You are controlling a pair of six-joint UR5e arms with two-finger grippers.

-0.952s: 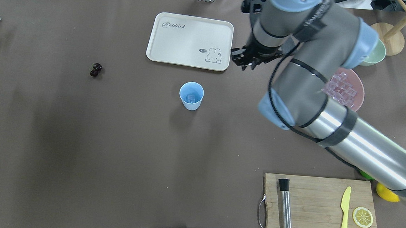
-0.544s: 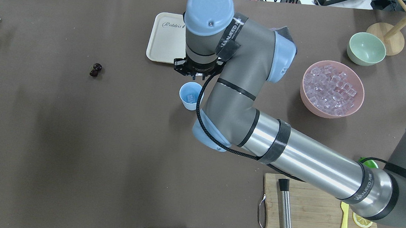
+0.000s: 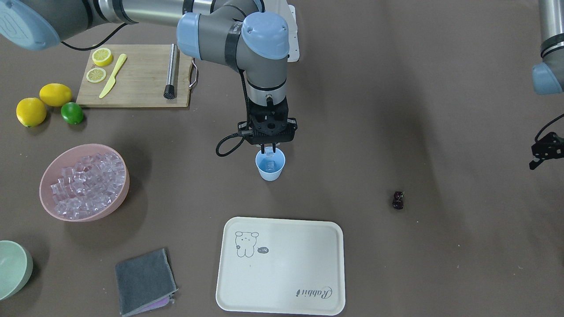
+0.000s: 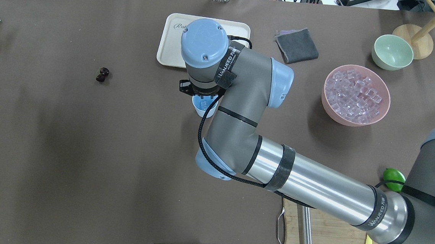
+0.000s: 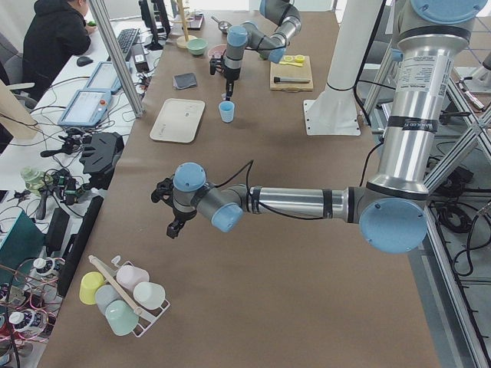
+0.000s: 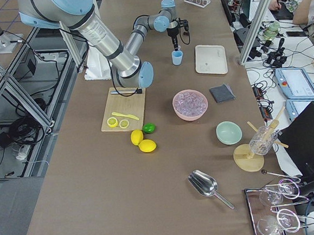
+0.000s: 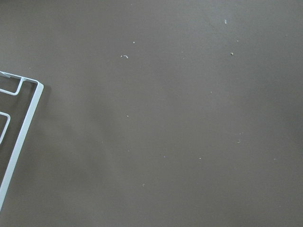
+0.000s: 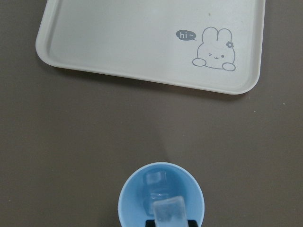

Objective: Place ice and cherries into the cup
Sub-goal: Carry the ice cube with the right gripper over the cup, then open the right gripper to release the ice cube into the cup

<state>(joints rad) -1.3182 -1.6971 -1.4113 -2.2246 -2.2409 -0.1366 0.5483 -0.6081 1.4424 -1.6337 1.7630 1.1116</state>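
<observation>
Noted the right fingers pinched on one clear ice cube just above the rim of the blue cup, which held more ice and stood on the counter near the tray, the cherries lying well apart, and the left fingers wide open.

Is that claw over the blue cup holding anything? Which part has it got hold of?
Yes: the right claw pinches one ice cube by its sides, just above the cup.
</observation>
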